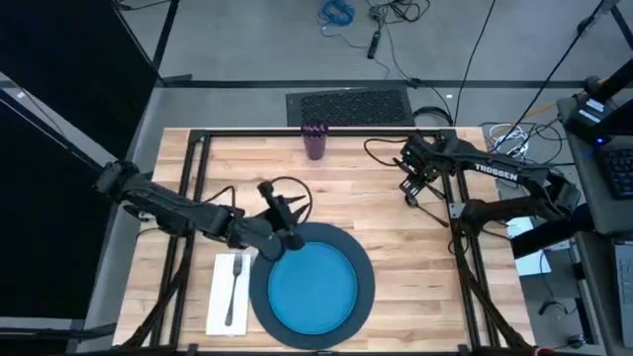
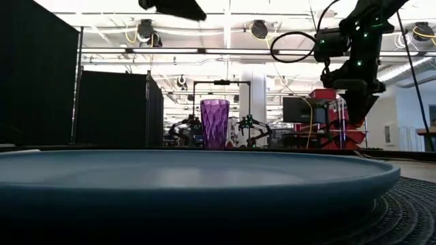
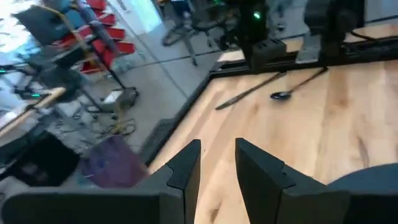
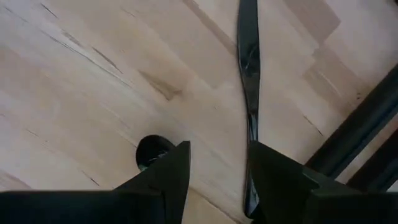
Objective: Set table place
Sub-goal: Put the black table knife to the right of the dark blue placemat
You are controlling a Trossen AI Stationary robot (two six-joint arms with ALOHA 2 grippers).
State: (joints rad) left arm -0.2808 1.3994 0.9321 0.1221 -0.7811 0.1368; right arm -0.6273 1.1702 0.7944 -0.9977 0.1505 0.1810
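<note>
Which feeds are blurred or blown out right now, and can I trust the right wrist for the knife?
Left wrist view: motion-smeared, purple cup a blur. Low view: blue plate fills the foreground, dark against bright ceiling lights. Right wrist view: sharp, knife shows glare streaks but reads clearly. High view: evenly lit.

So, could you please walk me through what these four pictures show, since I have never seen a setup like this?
Two dark robot arms work at a wooden table. One camera looks straight down, one sits at table height, and one rides on each wrist. From above, a blue plate lies on a grey charger, with a fork on a white napkin beside it, and a purple cup stands near the far edge. The left gripper hovers at the plate's rim, fingers open and empty. The right gripper hangs open over a knife and a spoon on the wood, holding nothing.
</note>
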